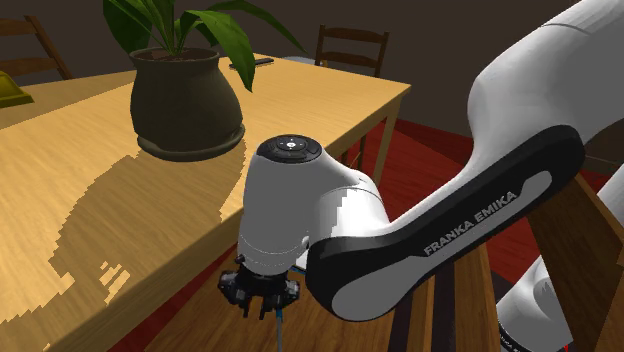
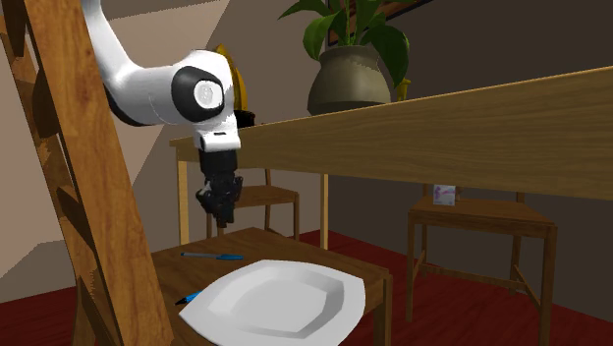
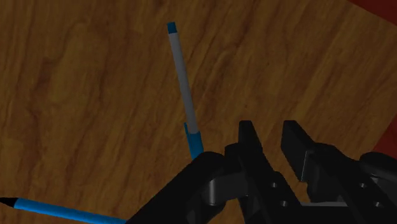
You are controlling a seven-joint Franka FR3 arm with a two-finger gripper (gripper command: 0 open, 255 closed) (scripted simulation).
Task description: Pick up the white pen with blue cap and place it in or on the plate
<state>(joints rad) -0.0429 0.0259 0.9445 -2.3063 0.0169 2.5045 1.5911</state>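
White arm [image 1: 300,200] w/ dark grey joint bands, white "FRANKA EMIKA" lettering, round black cap; all-black claw [image 3: 270,137].

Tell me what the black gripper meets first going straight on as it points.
Probably the black two-finger gripper meets bare brown wooden surface, just beside the grey, blue-capped pen; depth is unclear.

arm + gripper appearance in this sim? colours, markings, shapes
The arm has smooth, rounded white shells with dark grey bands at the joints. One dark band carries white FRANKA EMIKA lettering. A round black cap with small light marks tops one joint. The gripper is all black and blocky, with two squared fingers.
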